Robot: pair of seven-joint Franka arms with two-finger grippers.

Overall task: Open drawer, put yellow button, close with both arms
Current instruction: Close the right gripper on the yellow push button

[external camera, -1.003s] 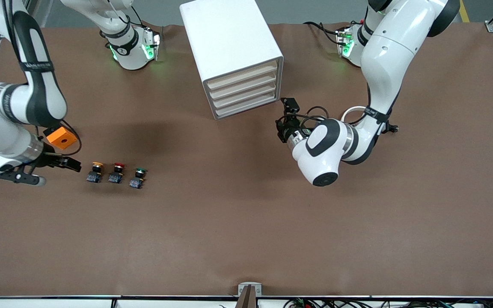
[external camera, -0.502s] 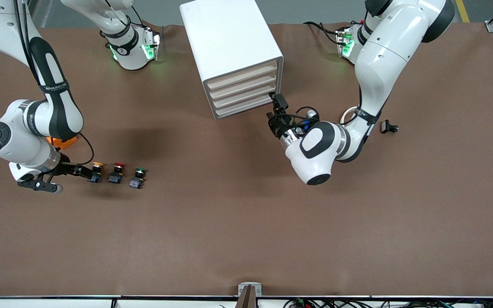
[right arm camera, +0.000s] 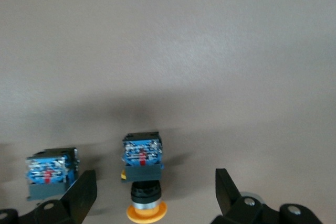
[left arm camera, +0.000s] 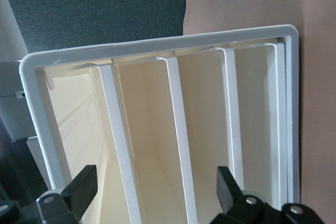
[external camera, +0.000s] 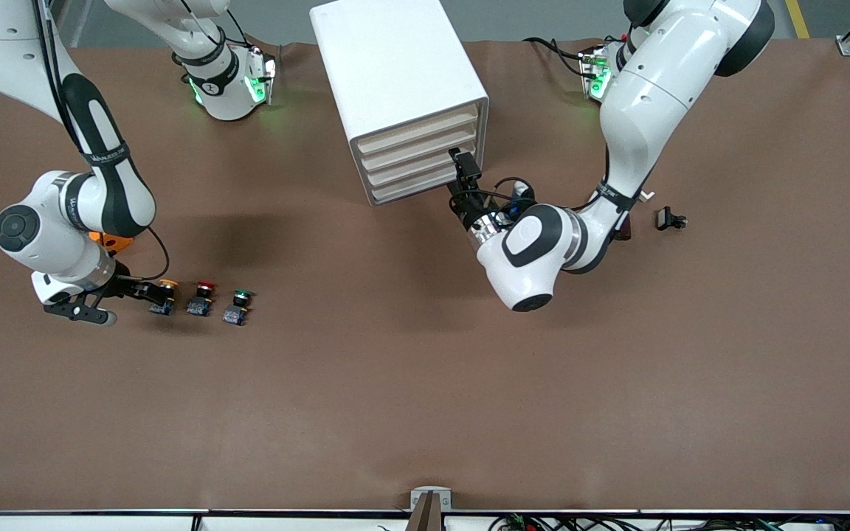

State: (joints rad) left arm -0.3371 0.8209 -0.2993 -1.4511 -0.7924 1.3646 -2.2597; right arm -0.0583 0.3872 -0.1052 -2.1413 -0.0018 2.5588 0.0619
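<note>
The white cabinet (external camera: 395, 66) stands at the table's edge between the arm bases, and its top drawer (external camera: 419, 127) and the three below it are shut. My left gripper (external camera: 462, 164) is open right in front of the drawer fronts. In the left wrist view its fingers (left arm camera: 79, 188) straddle the middle of the cabinet's (left arm camera: 157, 40) front. The yellow button (external camera: 165, 293) stands in a row near the right arm's end. My right gripper (external camera: 147, 291) is open and low at it. In the right wrist view the yellow button (right arm camera: 144, 182) lies between the open fingers (right arm camera: 84, 192).
A red-capped button (external camera: 202, 297) and a green-capped button (external camera: 237, 306) stand beside the yellow one. An orange block (external camera: 109, 240) lies partly under the right arm. A small black part (external camera: 668, 219) lies toward the left arm's end.
My right gripper has come down to the yellow button, which now sits between its fingers. My left gripper has moved closer to the drawer fronts.
</note>
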